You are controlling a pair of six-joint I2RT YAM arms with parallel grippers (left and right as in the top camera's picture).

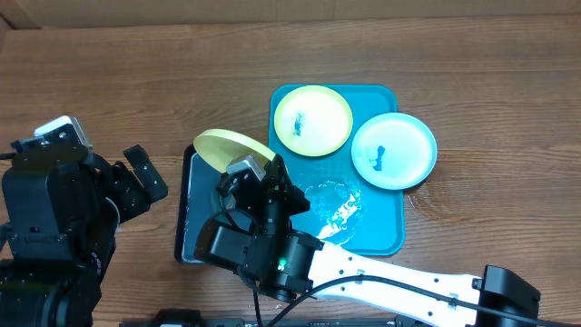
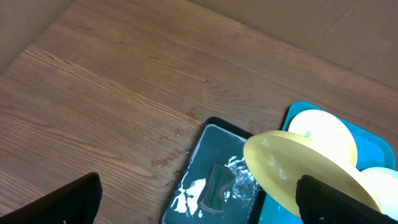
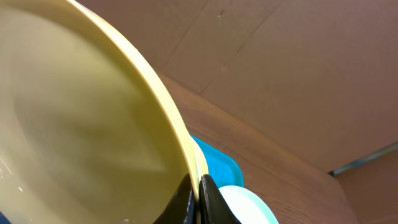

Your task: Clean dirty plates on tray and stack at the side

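While right gripper (image 3: 198, 194) clamps one plate (image 1: 227, 145) and left gripper (image 2: 199, 208) gapes empty, two plates (image 1: 312, 120) (image 1: 393, 151) sit on the tray (image 1: 377, 222).

Three small round plates are in view: one yellow-green plate (image 1: 312, 120), a second yellow-green plate (image 1: 231, 147) and one light-blue plate (image 1: 393, 151). There are two trays, one turquoise tray (image 1: 377, 232) and one black tray (image 1: 184, 218). A single dark green sponge (image 2: 215, 186) completes the count.
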